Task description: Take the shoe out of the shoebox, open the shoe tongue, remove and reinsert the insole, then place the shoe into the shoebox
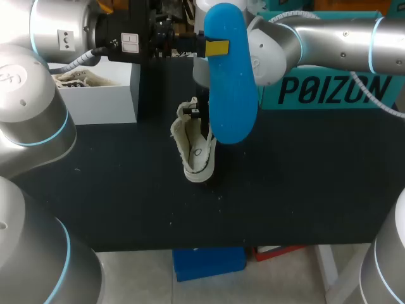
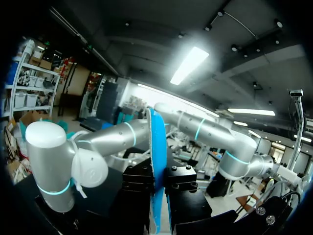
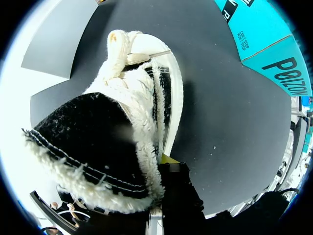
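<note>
A long blue insole (image 1: 231,82) hangs upright above the table's middle, pinched at its upper part by my left gripper (image 1: 214,47). In the left wrist view the insole (image 2: 157,156) stands edge-on between the gripper's (image 2: 159,183) two black fingers. Under it a cream shoe (image 1: 193,149) with fleece lining rests on the black table. My right gripper (image 1: 197,114), mostly hidden behind the insole, is shut on the shoe's collar. The right wrist view shows the fleecy shoe (image 3: 122,112) close up, with one yellow-tipped finger (image 3: 168,159) against its side. The teal shoebox (image 1: 329,88) stands at the back right.
A white box (image 1: 95,88) with cream-coloured contents sits at the back left. The black table (image 1: 126,190) runs bare toward its front edge. The teal shoebox (image 3: 274,54) lies beyond the shoe in the right wrist view.
</note>
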Robot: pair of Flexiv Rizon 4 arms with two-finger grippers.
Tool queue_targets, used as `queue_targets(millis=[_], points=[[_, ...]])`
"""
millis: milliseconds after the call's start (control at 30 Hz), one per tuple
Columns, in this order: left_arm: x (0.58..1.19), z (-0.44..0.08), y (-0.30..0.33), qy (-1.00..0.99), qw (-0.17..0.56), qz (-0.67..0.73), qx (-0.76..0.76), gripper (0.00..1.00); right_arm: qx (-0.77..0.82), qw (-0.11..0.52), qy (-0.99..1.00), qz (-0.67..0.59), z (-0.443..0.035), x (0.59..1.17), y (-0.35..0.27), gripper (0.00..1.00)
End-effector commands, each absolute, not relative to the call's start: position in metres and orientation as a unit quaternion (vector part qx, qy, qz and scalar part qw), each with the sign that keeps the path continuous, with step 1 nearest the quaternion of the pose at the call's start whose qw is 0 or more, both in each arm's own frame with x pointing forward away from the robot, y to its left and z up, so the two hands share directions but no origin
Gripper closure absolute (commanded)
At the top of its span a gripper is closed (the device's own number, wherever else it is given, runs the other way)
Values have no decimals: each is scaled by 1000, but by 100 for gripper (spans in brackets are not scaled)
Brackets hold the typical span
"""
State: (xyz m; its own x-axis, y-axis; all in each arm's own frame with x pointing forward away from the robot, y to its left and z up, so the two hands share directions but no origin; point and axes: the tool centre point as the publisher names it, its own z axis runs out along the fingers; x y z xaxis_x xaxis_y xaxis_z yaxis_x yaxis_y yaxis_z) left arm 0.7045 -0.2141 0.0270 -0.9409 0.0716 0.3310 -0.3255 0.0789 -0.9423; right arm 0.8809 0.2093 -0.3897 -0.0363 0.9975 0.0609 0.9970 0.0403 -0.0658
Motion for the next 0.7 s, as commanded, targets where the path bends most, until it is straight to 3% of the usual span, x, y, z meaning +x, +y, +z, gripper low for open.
queue_targets(millis=[33, 267, 433, 700], points=[[704, 26, -217, -719, 146, 674, 89, 100, -695, 47, -718, 6, -393, 880, 212, 0], [704, 26, -217, -719, 146, 674, 89, 100, -697, 48, -716, -9, -381, 872, 199, 0], [704, 26, -217, -719, 146, 674, 89, 100, -700, 97, -703, -81, -364, 865, 189, 0], [704, 26, -217, -719, 146, 674, 89, 100, -687, 111, -701, -156, -339, 862, 185, 0]])
